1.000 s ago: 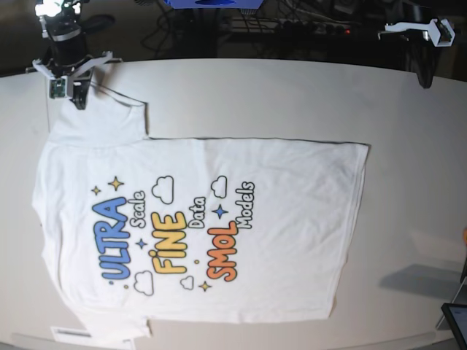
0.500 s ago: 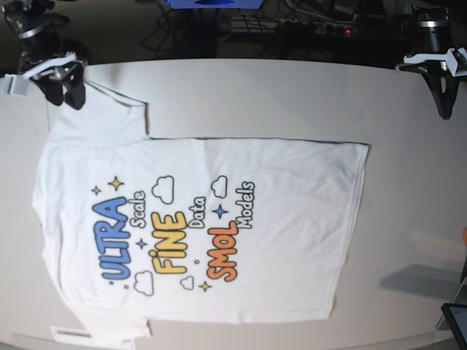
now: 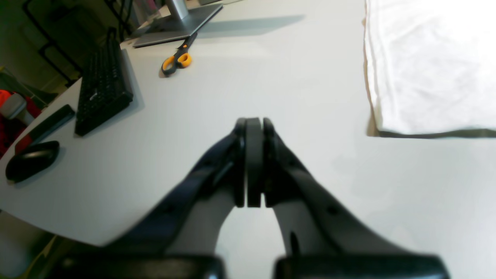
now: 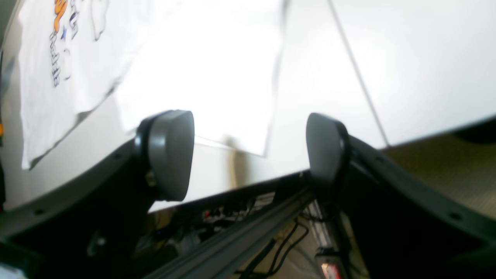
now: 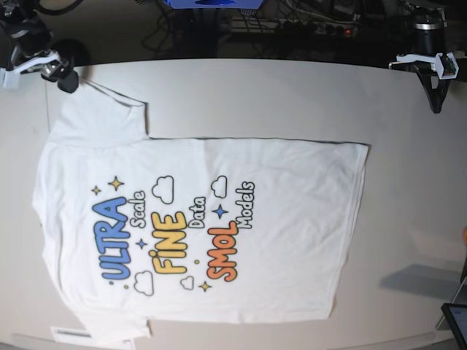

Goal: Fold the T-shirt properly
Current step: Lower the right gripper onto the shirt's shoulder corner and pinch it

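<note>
Looking at the table [image 5: 292, 95], you see the T-shirt [image 5: 277, 240] lying flat and spread out, print side up. Its long way runs left to right in the base view. The collar end is at the left and the bottom hem is at the right.

Your right gripper [image 5: 62, 76] sits at the far left corner of the table, just past the far sleeve [image 5: 102, 117]. Its jaws stand wide apart and hold nothing. In the right wrist view you see that sleeve's edge between the two pads [image 4: 170, 155], but lower down, and the pads do not touch it.

Your left gripper [image 5: 435, 98] hangs at the far right of the table, well apart from the hem. Its jaws are pressed tight together and hold nothing. In the left wrist view the far hem corner [image 3: 381, 130] lies to the right of the left gripper.

So the right gripper is the nearer one, with the sleeve close beside it. I think the fold has not begun, and the next grab may be that sleeve.

You have lots of bare table along the far side and on the right. Watch the far table edge by the right gripper. Scissors [image 3: 177, 62], a keyboard [image 3: 101, 87] and a mouse [image 3: 31, 159] lie on the left gripper's side, away from the T-shirt.
</note>
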Action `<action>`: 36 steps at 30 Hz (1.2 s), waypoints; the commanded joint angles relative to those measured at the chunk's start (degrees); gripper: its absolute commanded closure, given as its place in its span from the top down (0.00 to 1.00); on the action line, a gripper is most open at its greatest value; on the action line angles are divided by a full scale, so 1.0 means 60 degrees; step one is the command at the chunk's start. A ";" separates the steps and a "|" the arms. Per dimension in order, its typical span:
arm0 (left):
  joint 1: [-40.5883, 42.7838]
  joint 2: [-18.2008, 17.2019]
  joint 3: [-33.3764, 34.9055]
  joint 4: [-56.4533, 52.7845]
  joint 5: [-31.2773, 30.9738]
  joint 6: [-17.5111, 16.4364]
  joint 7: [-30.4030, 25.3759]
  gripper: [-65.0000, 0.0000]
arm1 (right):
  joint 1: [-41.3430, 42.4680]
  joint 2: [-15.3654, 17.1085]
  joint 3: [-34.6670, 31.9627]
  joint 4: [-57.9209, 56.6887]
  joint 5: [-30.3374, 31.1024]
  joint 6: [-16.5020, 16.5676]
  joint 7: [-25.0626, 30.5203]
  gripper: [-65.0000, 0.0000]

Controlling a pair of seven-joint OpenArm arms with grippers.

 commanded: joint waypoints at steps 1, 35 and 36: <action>0.0090 -0.0117 -0.0088 0.0130 -0.0106 0.0097 -0.0251 0.00 | -0.0046 0.0112 0.0056 0.0064 0.0223 0.0087 0.0168 0.67; 0.0163 -0.0059 -0.0073 0.0086 -0.0121 0.0097 -0.0251 0.00 | 0.0379 0.0039 -0.1336 -0.0068 -0.1037 0.0585 0.0007 0.31; 0.0163 -0.0059 -0.0073 0.0071 -0.0121 0.0097 -0.0251 0.00 | 0.0379 0.0039 -0.1336 -0.0068 -0.1037 0.0585 0.0007 0.29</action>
